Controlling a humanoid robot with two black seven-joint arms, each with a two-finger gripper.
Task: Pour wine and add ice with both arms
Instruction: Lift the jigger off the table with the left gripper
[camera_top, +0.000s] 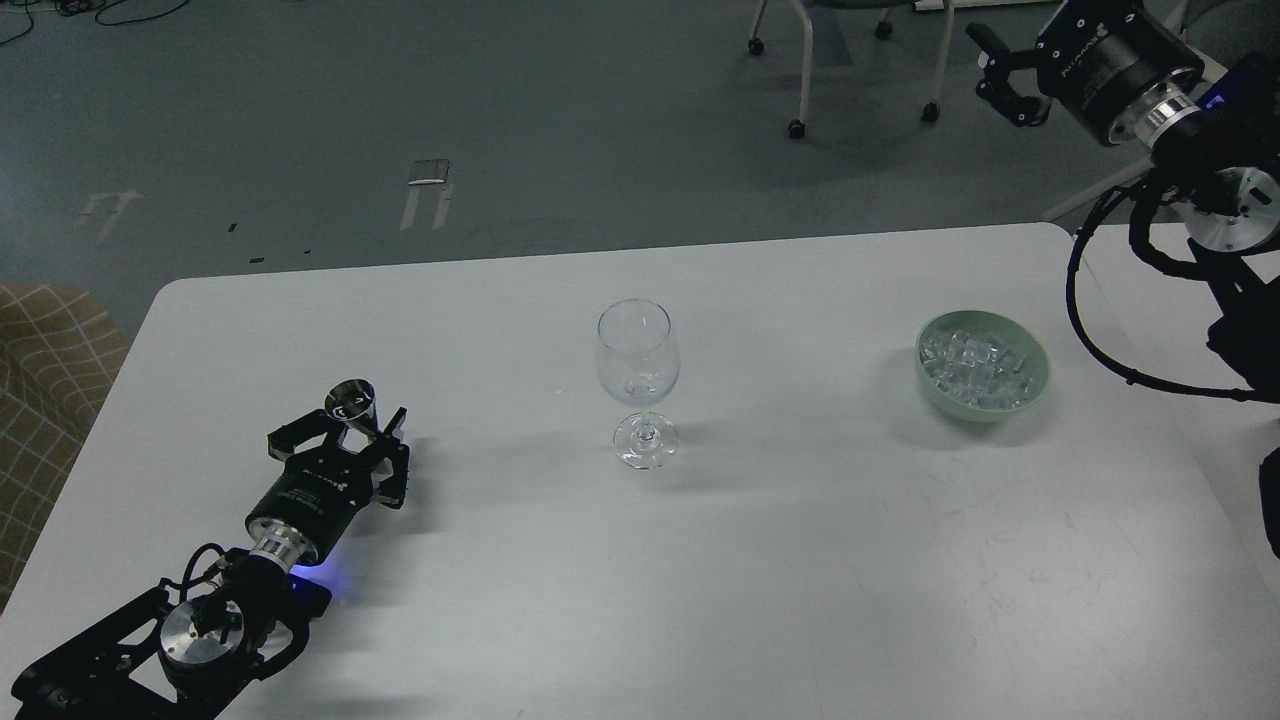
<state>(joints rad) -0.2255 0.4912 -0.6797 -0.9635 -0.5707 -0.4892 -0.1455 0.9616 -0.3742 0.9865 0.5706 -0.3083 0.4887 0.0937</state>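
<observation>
Nearest the camera, the left arm comes in at the bottom-left corner, partly cut off by the frame edge, with a blue light glowing under its wrist. There's small white lettering on the black gripper body, but it's way too tiny and blurry to read. The left gripper has its fingers on either side of a small shiny metal cup seen at an angle from above, so its round rim and flared side show. No label is visible on it. The fingers look closed against it, one on each side.

Middle of the white table: an upright clear wine glass, well apart from both arms. I can't tell if there's anything in it.

Further right sits a pale green bowl with the ice heaped inside, glassy cubes that blur together so you can't count them.

Top right, the right arm is raised off the table, with its lower part cut off by the right edge. The right gripper hangs over the floor past the table's far edge, holding nothing, fingers apart. It has white lettering on the body too, which is unreadable.

Way at the back are grey floor and office chair legs on castors, cropped at the top.
</observation>
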